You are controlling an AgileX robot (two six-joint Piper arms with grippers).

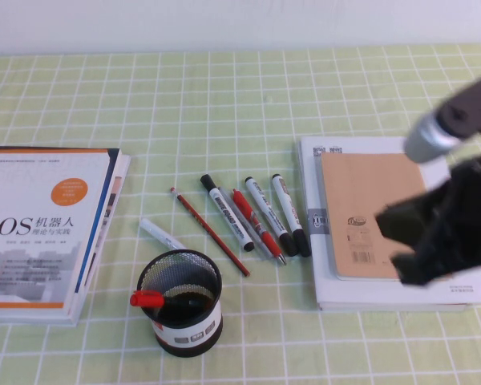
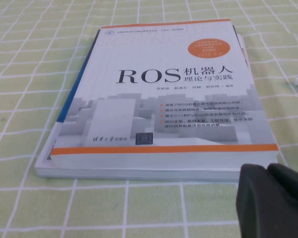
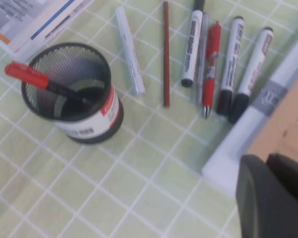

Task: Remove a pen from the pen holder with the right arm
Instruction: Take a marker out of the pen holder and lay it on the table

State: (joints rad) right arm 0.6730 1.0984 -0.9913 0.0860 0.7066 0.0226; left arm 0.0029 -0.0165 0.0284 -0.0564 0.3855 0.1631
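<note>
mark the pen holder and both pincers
pen holder [image 1: 188,329], high view, on its front wall
right pincer [image 1: 401,241], high view, between its shut tips, above the notebook [image 1: 361,208]
left pincer [image 2: 273,196], left wrist view, dark tip beside the ROS book [image 2: 159,99]

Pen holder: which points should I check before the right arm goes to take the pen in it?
1. Pen holder stands upright: ok.
2. Red-capped pen inside, cap over the rim: ok.
3. Right gripper above the holder: not ok, it hangs over the brown notebook.
4. Right gripper open for a grasp: not ok, shut.
5. Left gripper clear of the holder, beside the ROS book: ok.
</note>
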